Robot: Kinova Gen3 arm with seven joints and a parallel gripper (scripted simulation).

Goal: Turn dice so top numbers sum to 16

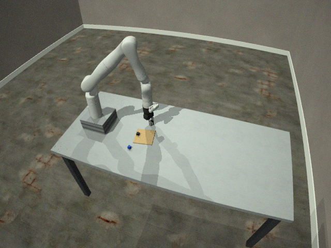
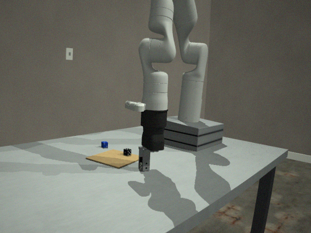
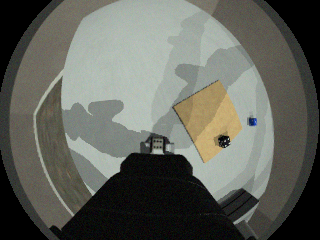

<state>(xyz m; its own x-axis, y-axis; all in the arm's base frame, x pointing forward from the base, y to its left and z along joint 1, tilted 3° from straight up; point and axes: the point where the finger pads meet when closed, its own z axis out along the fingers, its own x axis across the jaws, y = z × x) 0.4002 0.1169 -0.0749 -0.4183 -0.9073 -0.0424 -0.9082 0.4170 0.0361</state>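
Black die point(image 1: 137, 133) point(image 2: 127, 152) point(image 3: 224, 141) on tan mat point(image 1: 144, 137) point(image 2: 110, 158) point(image 3: 207, 117), blue point(image 1: 129, 147) point(image 2: 104, 144) point(image 3: 253, 121) beside (white one point(image 2: 140, 165) point(image 3: 157, 143) off-mat).

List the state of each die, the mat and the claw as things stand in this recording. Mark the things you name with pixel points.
Black die point(image 1: 137, 133) point(image 2: 127, 152) point(image 3: 224, 141): flat, on the mat.
Blue die point(image 1: 129, 146) point(image 2: 104, 144) point(image 3: 253, 121): flat on the table, off the mat.
White die point(image 2: 140, 165) point(image 3: 158, 144): between the claw's fingers, off the mat.
Mat point(image 1: 145, 137) point(image 2: 108, 158) point(image 3: 210, 112): flat on the table.
Claw point(image 1: 151, 124) point(image 2: 142, 168) point(image 3: 157, 142): partly closed around the white die; whether it grips cannot be told.
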